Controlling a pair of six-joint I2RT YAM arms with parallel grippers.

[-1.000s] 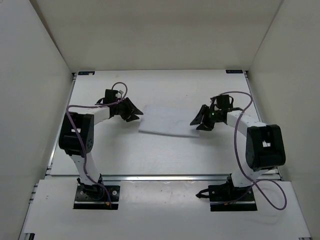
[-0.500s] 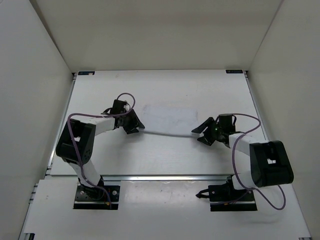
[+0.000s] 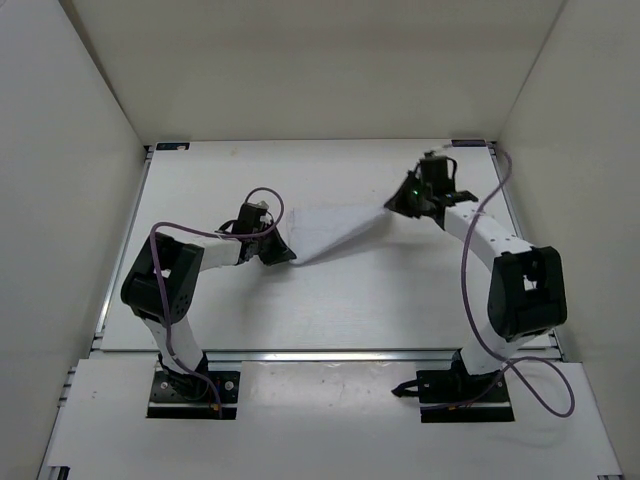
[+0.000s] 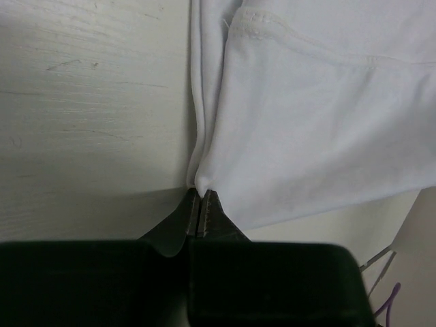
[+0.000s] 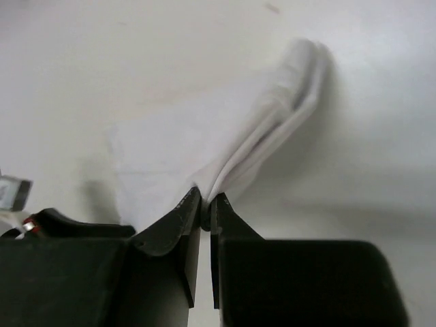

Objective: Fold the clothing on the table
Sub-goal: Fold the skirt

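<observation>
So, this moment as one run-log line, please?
left gripper: shut on clothing | right gripper: shut on clothing | clothing: spans between both grippers

The clothing point(image 3: 325, 232), pinched by the left gripper point(image 3: 287, 256) and the right gripper point(image 3: 391, 205), bars the tabletop point(image 3: 330, 305) from its middle toward the far right corner. Room to pass lies along the near edge and at the far left corner. Enclosure walls point(image 3: 70, 150) close three sides.

A plain white left wall point(image 3: 60, 150), far wall point(image 3: 320, 70) and right wall point(image 3: 585, 150) box in the scene. A flat white panel point(image 3: 320, 400) lies across the near edge.
</observation>
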